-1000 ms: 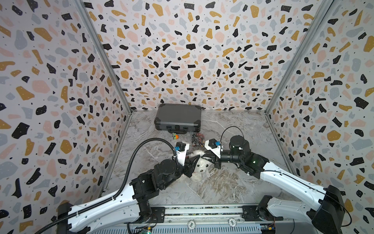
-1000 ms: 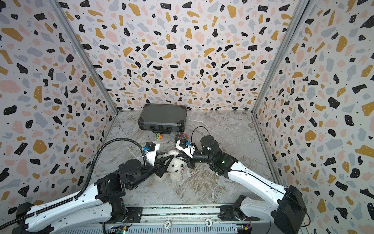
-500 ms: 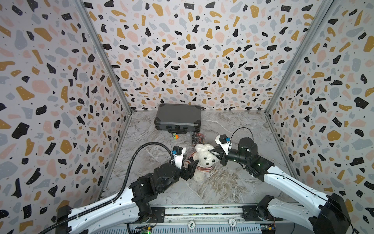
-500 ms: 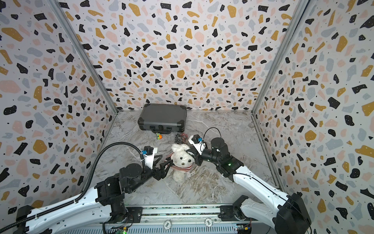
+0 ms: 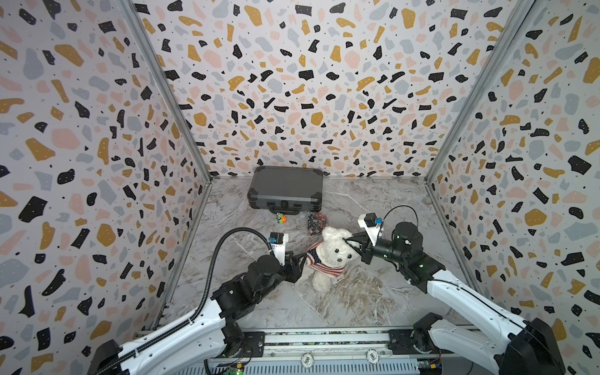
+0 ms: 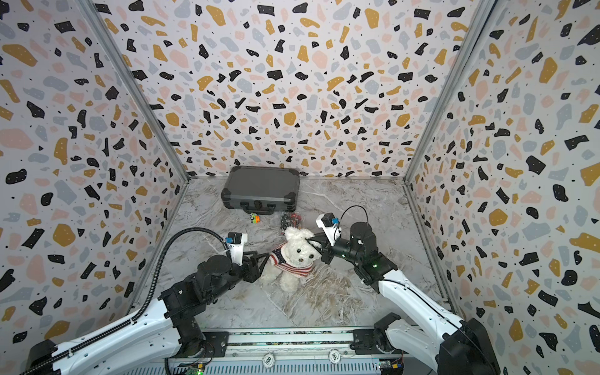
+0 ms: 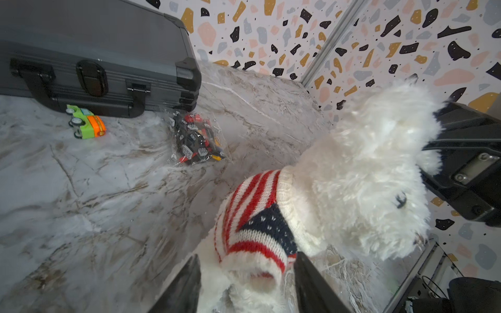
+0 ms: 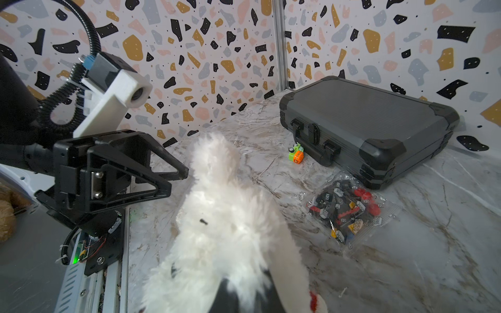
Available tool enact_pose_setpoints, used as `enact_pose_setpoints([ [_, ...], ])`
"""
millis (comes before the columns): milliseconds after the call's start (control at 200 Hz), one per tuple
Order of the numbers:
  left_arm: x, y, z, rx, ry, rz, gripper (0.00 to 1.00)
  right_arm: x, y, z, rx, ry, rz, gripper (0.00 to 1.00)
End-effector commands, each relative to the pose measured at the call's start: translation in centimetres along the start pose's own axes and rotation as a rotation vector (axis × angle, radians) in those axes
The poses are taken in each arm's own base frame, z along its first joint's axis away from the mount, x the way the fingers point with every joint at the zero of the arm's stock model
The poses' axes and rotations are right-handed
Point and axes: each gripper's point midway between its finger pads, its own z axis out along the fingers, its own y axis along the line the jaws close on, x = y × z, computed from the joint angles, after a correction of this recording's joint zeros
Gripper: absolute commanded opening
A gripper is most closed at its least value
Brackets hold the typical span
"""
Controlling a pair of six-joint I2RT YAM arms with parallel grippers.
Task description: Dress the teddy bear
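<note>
Teddy bear [image 5: 331, 256] mid-table; right fingers [image 5: 357, 236] clamp head, left fingers [image 7: 187, 287] apart astride sleeve [image 7: 252, 238].

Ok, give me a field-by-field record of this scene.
teddy bear: upright, white, head through sweater
sweater: stars-and-stripes knit, bunched at shoulders
left pincer: jaws either side of the sleeve, grip unclear
right pincer: shut on the teddy bear's head fur
behind: grey case, toy car, bag of bricks
</note>
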Motion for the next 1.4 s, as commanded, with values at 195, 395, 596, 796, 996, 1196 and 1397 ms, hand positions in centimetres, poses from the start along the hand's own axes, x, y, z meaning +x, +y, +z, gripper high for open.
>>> enact_pose_setpoints([
  [195,2.2,-0.9,-0.4,0.129,0.03,-0.04,0.3,-1.4,-0.2,-0.6,-0.057,-0.066,0.027,0.0],
  [395,2.3,-1.3,0.5,0.148,0.027,-0.03,0.24,-1.2,-0.3,-0.4,-0.065,-0.053,0.026,0.0],
  [596,2.0,-1.4,1.6,0.128,0.028,-0.01,0.17,-0.9,-0.1,-0.4,-0.071,-0.05,0.028,0.0],
  [796,1.2,-1.3,1.8,0.118,-0.005,-0.016,0.18,-1.0,0.1,-0.5,-0.081,-0.052,0.022,0.0],
  [996,0.8,-0.9,2.0,0.109,-0.021,-0.027,0.17,-1.0,0.4,-0.5,-0.096,-0.05,0.022,0.0],
  [1196,0.4,-1.5,2.3,0.127,-0.028,-0.013,0.2,-1.0,0.6,-0.6,-0.104,-0.053,0.019,0.0],
  [1397,0.3,-1.9,3.0,0.142,-0.027,0.001,0.28,-1.1,0.7,-0.6,-0.11,-0.056,0.02,0.0],
])
